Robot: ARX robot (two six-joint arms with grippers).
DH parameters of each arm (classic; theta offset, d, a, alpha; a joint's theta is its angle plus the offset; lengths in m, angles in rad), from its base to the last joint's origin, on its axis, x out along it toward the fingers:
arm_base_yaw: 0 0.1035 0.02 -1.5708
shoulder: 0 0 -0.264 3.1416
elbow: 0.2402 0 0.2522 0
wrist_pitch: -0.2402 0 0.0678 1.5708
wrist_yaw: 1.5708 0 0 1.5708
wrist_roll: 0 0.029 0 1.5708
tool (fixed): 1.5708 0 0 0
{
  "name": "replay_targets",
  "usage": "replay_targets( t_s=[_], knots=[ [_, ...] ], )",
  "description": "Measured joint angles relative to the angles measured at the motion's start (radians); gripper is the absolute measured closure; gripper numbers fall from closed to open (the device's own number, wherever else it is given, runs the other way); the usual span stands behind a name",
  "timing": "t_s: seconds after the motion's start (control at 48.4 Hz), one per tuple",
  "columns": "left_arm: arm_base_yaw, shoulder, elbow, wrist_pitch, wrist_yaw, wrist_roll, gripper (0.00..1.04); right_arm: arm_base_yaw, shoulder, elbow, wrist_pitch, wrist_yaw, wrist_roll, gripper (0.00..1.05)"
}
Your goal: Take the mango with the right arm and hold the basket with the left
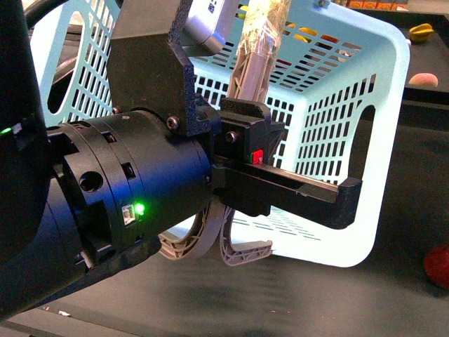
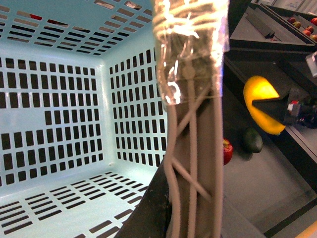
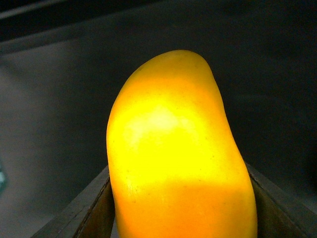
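The left claw [image 1: 217, 246] is holding the basket [image 1: 337, 112] by its tape-wrapped handle [image 1: 256, 49]. The handle is running straight down into the claw's black block, and the curved grey fingers [image 1: 242, 249] are showing underneath it. The basket is hanging tilted just beyond this claw, with its open mouth facing back toward the arm. In the left wrist view the handle is standing right in front of the claw, with the slotted turquoise walls behind it.

The right claw [image 3: 178, 168] is clamping the mango [image 3: 178, 148]. One dark finger [image 3: 84, 208] is pressing on each flank, and the fruit's rounded end is sticking out well past the fingertips. In the left wrist view the mango is sitting apart from the left claw and the basket, over the dark counter [image 1: 407, 210]. A red apple [image 2: 227, 151] and a dark green fruit [image 2: 252, 141] are lying on the counter near the right claw, between it and the handle.
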Motion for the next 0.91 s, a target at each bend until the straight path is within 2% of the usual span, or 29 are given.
replay_targets(
  t_s=[0.145, 0.413, 0.64, 0.744, 0.909],
  knots=[
    [0.000, 0.000, 0.000, 0.000, 0.000, 0.000, 0.99, 0.111, -0.207, -0.027, -0.076, -0.031, 0.026, 0.41],
    [0.000, 0.000, 0.000, 0.000, 0.000, 0.000, 0.99, 0.275, -0.388, -0.030, -0.165, -0.032, 0.058, 0.41],
    [0.000, 0.000, 0.000, 0.000, 0.000, 0.000, 0.99, 0.421, -0.434, -0.022, -0.194, 0.027, 0.082, 0.41],
    [0.000, 0.000, 0.000, 0.000, 0.001, 0.000, 0.99, 0.524, -0.430, 0.003, -0.196, 0.085, 0.102, 0.41],
    [0.000, 0.000, 0.000, 0.000, 0.000, 0.000, 0.99, 0.610, -0.388, 0.046, -0.187, 0.129, 0.134, 0.41]
  ],
)
